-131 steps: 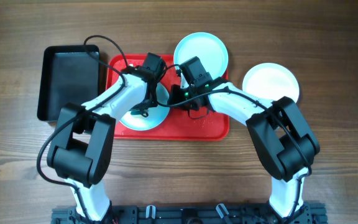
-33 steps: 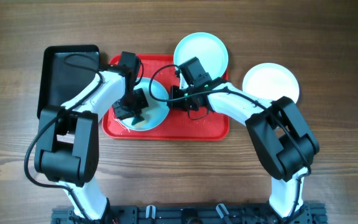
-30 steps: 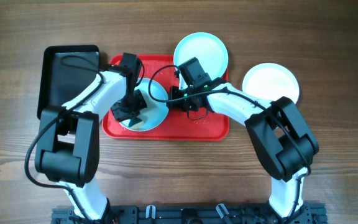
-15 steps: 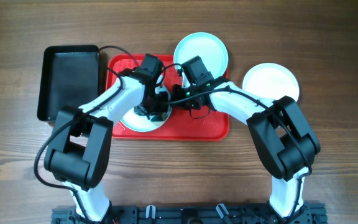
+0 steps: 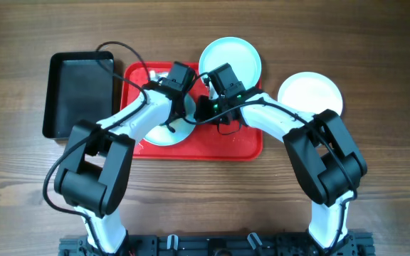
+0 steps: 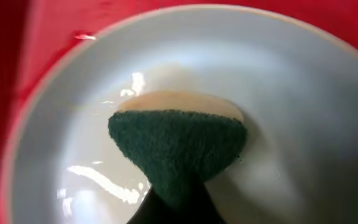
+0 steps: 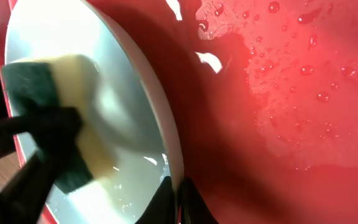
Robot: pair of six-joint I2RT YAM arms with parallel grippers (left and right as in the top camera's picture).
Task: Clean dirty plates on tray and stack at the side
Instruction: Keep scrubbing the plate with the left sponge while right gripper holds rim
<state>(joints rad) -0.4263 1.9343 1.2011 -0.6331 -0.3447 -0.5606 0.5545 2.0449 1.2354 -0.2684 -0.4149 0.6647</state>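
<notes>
Left gripper (image 6: 174, 208) is over about the middle of the turquoise plate (image 5: 155, 134), still holding the sponge (image 6: 178, 146). Wrist view shows its fingers closed tight on the sponge's lower end, green scouring face toward the camera, yellow foam pressed to the wet plate floor. Plate sits in the 9 o'clock half of the tray (image 5: 226, 146), same spot as before. Right gripper (image 7: 174, 196) has not shifted; fingers nipped together on the plate's rim at its 3 o'clock edge, steadying it. That edge looks slightly raised off the tray, though not certain. Water droplets (image 7: 272, 37) on the red tray floor beside it. Reading: scrubbing stroke under way, first plate not finished, no stacking begun. Second turquoise plate (image 5: 237, 53) lies at the tray's 1 o'clock corner, overlapping the rim. Cream-white plate (image 5: 309, 92) on the table at the tray's 3 o'clock, apart from it. Black tray (image 5: 77, 92) at 9 o'clock, just beside the red one.
</notes>
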